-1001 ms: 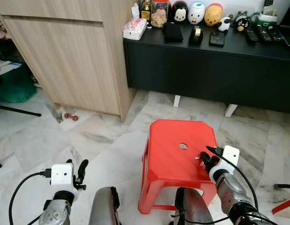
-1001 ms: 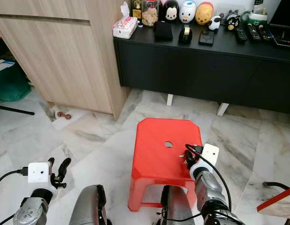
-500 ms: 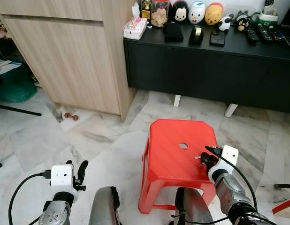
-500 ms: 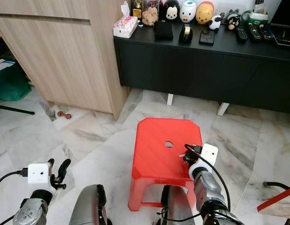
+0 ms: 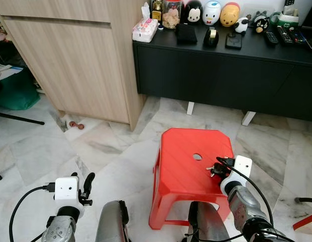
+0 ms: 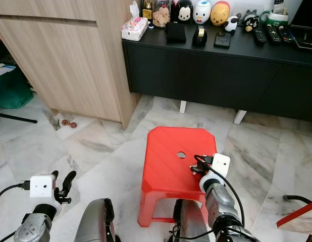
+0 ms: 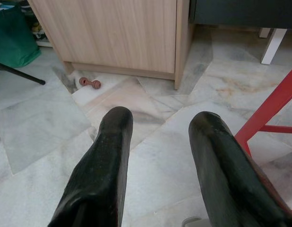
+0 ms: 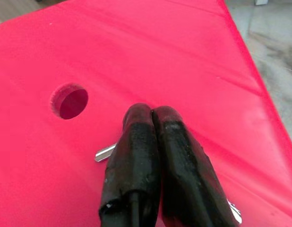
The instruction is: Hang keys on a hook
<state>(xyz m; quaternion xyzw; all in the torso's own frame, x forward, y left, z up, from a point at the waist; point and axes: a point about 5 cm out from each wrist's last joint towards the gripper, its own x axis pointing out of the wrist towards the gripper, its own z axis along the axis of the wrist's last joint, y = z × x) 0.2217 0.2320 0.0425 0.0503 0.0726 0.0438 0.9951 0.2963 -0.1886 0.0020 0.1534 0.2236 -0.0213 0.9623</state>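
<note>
A bunch of silver keys point(image 5: 212, 171) is at the right part of the red plastic stool's point(image 5: 178, 171) top, near its round hole point(image 5: 197, 157). My right gripper point(image 5: 218, 165) is low over the stool, its two black fingers point(image 8: 136, 142) pressed together on the keys. In the right wrist view a silver key tip point(image 8: 104, 152) sticks out from under the fingers. Whether the keys rest on the stool or hang just above it is unclear. My left gripper point(image 7: 160, 123) hangs idle and open over the marble floor, left of the stool.
A light wooden cabinet point(image 5: 80, 60) stands at the back left. Beside it, a black sideboard point(image 5: 221, 70) carries figurines, a tissue box and remotes. A small brown toy point(image 5: 75, 125) lies on the floor by the cabinet. A green bag point(image 5: 14, 93) sits far left.
My right gripper has shifted a little to the left and forward over the stool top, with the keys still in it. The left arm has not moved.
</note>
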